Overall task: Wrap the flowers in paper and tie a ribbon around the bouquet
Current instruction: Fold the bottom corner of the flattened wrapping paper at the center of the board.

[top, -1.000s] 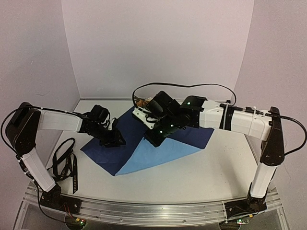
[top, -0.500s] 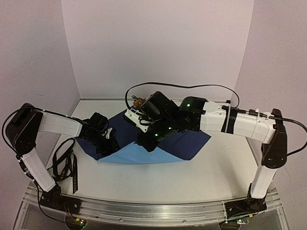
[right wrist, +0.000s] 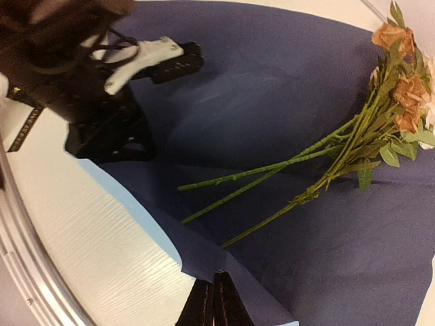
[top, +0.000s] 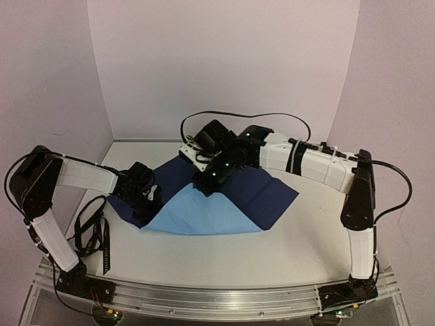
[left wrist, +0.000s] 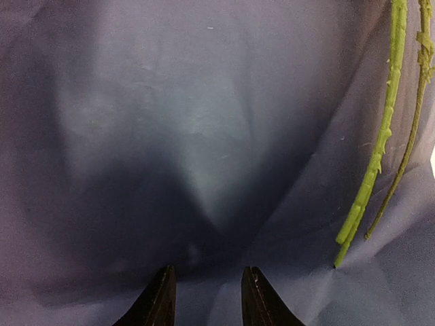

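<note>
One bunch of flowers [right wrist: 372, 136] lies on paper [right wrist: 272, 95].

The white table [top: 272, 251] bears the partly folded paper [top: 224, 210] and, leftward, the ribbon [top: 92, 234].

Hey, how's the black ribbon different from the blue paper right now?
Shape: the ribbon is a narrow strap in loose loops; the paper is a wide sheet, partly folded over. Colour: the ribbon is black; the paper is navy, light blue where folded. Place: the ribbon lies at the far left; the paper lies in the middle under the flowers. Both rest on the table.
</note>
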Motion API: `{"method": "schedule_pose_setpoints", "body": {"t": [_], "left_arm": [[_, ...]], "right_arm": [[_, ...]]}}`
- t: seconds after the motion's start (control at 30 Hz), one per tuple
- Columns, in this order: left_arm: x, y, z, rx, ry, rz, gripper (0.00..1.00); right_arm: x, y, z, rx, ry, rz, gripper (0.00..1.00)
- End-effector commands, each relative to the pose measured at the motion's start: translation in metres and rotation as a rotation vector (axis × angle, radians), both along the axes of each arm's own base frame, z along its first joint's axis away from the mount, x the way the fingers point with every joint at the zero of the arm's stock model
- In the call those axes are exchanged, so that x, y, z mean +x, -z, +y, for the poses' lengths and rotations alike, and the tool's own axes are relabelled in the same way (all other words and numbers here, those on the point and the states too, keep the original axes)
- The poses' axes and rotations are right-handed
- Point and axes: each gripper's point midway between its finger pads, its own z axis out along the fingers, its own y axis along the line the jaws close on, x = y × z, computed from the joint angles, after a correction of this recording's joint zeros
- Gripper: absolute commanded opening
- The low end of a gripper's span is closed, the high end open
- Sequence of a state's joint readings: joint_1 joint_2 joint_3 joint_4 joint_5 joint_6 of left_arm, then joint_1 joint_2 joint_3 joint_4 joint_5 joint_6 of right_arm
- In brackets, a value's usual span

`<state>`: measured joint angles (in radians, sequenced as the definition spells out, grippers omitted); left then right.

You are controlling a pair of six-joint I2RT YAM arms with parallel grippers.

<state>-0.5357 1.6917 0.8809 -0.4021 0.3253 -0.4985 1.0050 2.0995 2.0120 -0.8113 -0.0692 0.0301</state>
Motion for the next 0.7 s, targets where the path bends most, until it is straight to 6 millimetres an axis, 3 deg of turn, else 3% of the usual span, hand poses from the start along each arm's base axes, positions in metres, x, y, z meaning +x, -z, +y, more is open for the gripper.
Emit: {"method": "schedule_pose_setpoints", "body": {"t": [0.0,0.23,0.53,0.67], "left_arm": [[0.012,-0.018,0.008,0.061,0.011,-0.053,0.35],[0.030,-0.054,0.005,0.069,0.015,-0.135,0.38],[0.050,-0.119,0.014,0.105,-0.008,-0.295,0.48],[0.041,-0.137,-0.003,-0.001,0.031,-0.307,0.47]], "right_arm": [[0.030,0.018,-0.007,-0.031,0.062,0.013,0.00],[0.067,0.048,-0.007,-0.039,0.130,0.044,0.00],[0.081,0.073,-0.009,-0.080,0.144,0.040,0.00],[0.088,0.077,-0.010,-0.099,0.146,0.013,0.00]]}}
